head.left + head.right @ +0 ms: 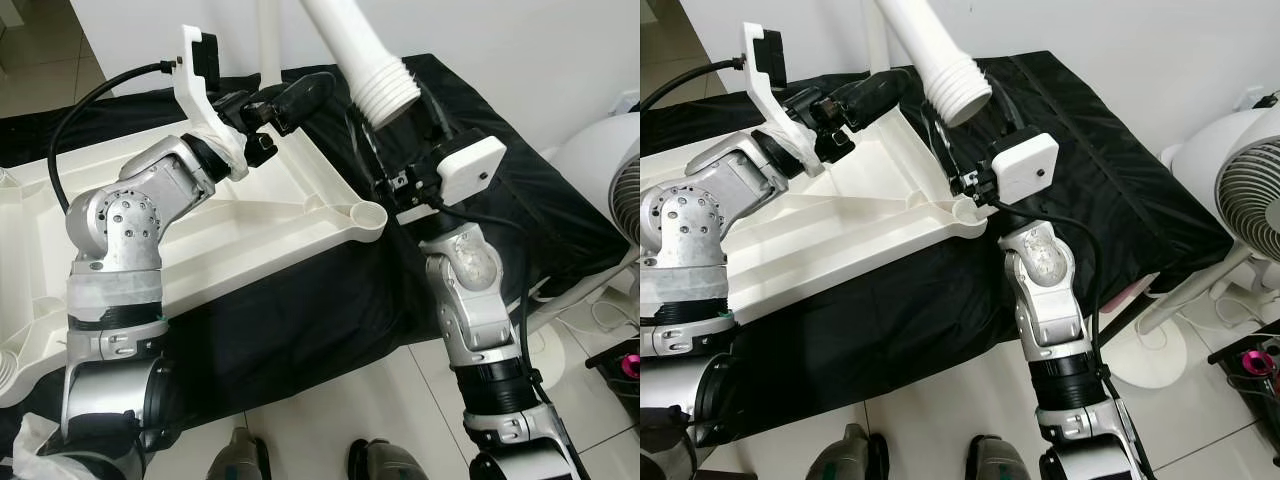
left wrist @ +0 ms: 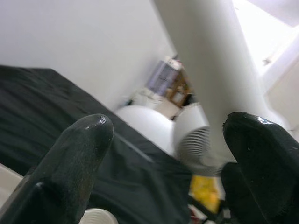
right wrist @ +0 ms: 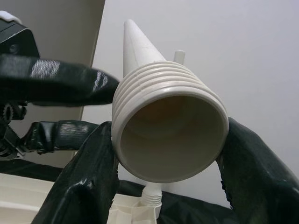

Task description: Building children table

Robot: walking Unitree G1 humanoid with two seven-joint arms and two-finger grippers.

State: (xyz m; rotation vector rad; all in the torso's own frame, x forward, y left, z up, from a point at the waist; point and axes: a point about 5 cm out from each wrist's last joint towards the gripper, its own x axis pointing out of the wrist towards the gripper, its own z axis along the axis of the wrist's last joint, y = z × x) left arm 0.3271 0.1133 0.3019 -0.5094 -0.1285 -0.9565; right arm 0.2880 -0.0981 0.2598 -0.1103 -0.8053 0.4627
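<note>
The white table top lies upside down on a black cloth, its empty corner socket facing up. A white table leg slants down from above, and its ribbed, hollow threaded end hangs over that corner. My right gripper is shut on the threaded end, one black finger on each side. My left gripper reaches over the table top toward the leg's shaft. It stands open, and the shaft is still beyond its fingertips.
A second white leg stands upright at the table top's far side. The black cloth covers the work surface out to its right edge. A white fan stands on the tiled floor to the right, with a pink object near it.
</note>
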